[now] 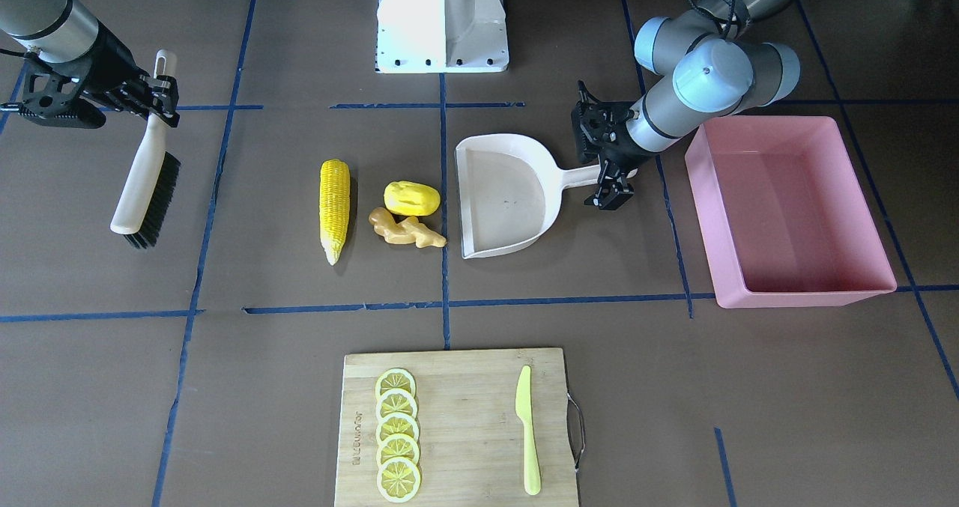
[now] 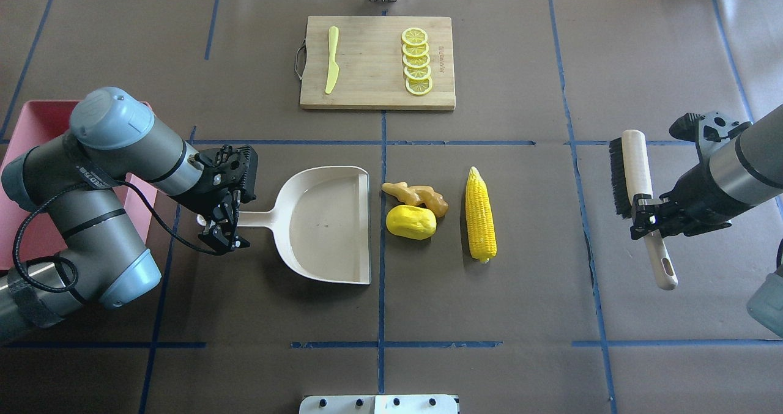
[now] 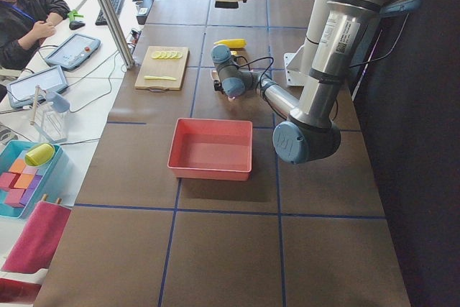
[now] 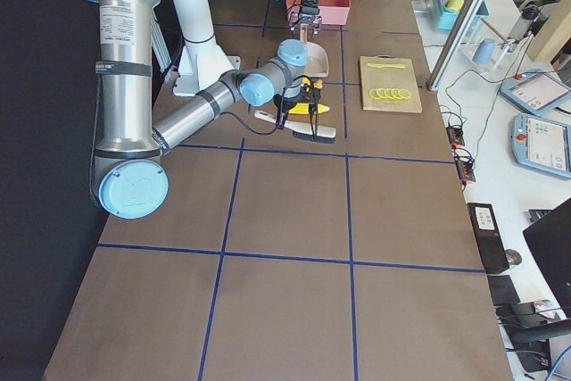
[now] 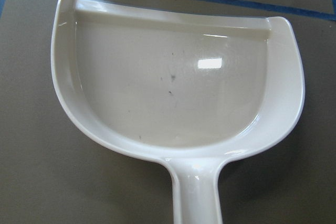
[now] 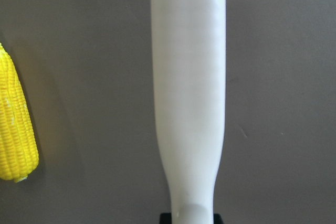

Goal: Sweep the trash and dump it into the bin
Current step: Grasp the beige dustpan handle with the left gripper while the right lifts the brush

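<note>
The right gripper (image 2: 648,218), jaws clamped on the brush (image 2: 636,175), is poised well outside the corn cob (image 2: 480,215); the cob is lying parallel to the dustpan (image 2: 324,224) lip, with the fruit (image 2: 411,222) and ginger root (image 2: 416,195) between them; the left gripper (image 2: 223,233) is sitting at the dustpan handle, jaws' state unclear; the bin (image 1: 787,207) is resting on the table beyond it.

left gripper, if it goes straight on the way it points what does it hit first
Probably the dustpan handle: the left gripper points down over its end. Whether it already touches the handle is unclear.
</note>
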